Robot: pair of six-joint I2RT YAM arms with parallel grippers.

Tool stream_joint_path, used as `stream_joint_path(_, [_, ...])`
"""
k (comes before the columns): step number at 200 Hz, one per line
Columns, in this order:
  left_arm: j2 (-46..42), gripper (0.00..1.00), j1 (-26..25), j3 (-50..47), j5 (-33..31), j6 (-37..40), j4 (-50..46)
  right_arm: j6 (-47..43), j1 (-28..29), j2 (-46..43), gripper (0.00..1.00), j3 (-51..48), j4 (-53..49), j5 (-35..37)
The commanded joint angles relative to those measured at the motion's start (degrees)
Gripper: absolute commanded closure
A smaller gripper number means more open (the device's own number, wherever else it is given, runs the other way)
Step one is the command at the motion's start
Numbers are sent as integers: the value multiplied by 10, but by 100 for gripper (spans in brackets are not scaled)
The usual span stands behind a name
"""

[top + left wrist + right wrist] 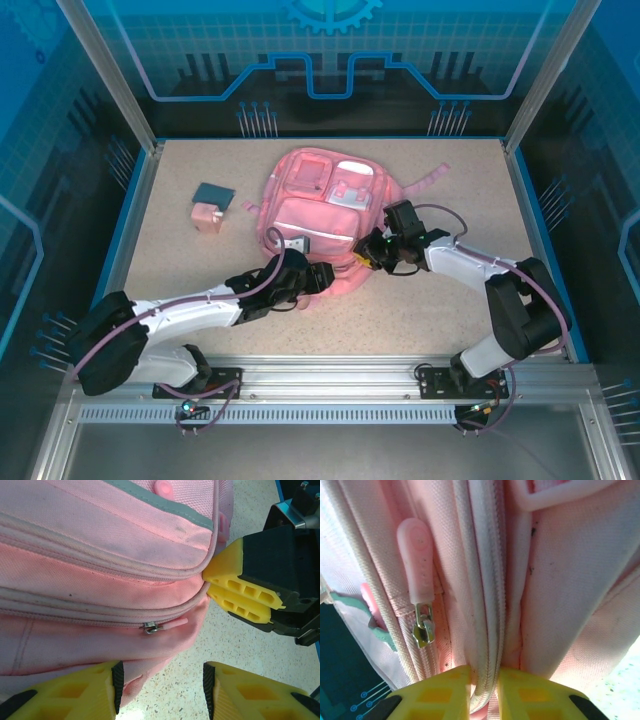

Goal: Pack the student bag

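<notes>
- student bag (325,215) lies flat mid worktop (180,260), zips look shut; blue book (213,193) & pink box (208,216) sit outside, left of it; packing prob. barely begun, opening + loading left
- right arm (470,262) bent in from the right; right jaws clenched on bag's seam ridge by zip pull (416,560)
- left arm (190,310) stretched low to bag's near edge; left jaws released, apart at its corner, gripping nothing

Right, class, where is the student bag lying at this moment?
In the top view the student bag lies mid-table, the left gripper at its near edge, the right gripper at its right side, a small pink box to its left.
</notes>
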Motion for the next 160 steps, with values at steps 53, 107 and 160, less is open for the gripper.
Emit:
stream_joint_path(53, [-15, 52, 5, 14, -10, 2, -12, 10, -6, 12, 76, -6, 49, -14])
stream_joint_path(107, [-18, 52, 5, 30, -10, -5, -34, -4, -8, 0, 96, 7, 64, -28])
stream_joint_path(160, [-27, 50, 4, 71, -38, -15, -104, -7, -8, -63, 100, -2, 118, -62])
